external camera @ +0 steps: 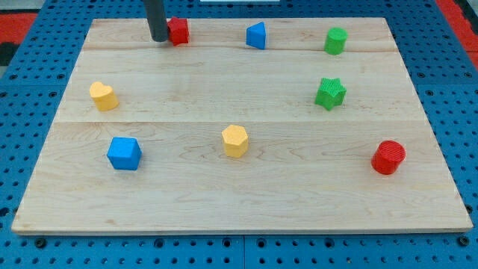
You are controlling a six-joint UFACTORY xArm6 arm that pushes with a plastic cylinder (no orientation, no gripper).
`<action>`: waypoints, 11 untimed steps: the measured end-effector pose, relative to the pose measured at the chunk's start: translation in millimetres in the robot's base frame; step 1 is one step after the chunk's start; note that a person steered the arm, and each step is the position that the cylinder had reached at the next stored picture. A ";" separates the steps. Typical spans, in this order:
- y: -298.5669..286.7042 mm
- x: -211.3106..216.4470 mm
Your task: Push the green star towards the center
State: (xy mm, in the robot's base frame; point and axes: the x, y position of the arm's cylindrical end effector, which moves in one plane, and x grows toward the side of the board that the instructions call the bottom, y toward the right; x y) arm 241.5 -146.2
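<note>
The green star [329,93] lies on the wooden board [187,187] at the view's right, a little above mid-height. My tip [159,38] is at the view's top left, touching the left side of a red block [178,31]. The tip is far to the left of the green star, with the blue block [256,35] between them along the top edge.
A green cylinder [336,40] stands above the star at the top right. A red cylinder [388,157] is at the lower right. A yellow hexagonal block [234,140] is near the middle bottom. A yellow block [104,96] and a blue block [124,153] are at the left.
</note>
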 end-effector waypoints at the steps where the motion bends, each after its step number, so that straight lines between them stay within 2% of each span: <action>1: 0.2 6.0; 2: -8.0 85.0; 3: 51.2 178.3; 4: 124.8 229.9; 5: 212.6 234.3; 6: 267.7 218.2; 8: 323.7 187.8; 9: 323.4 165.8; 11: 244.3 133.2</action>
State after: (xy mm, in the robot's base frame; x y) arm 374.7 98.1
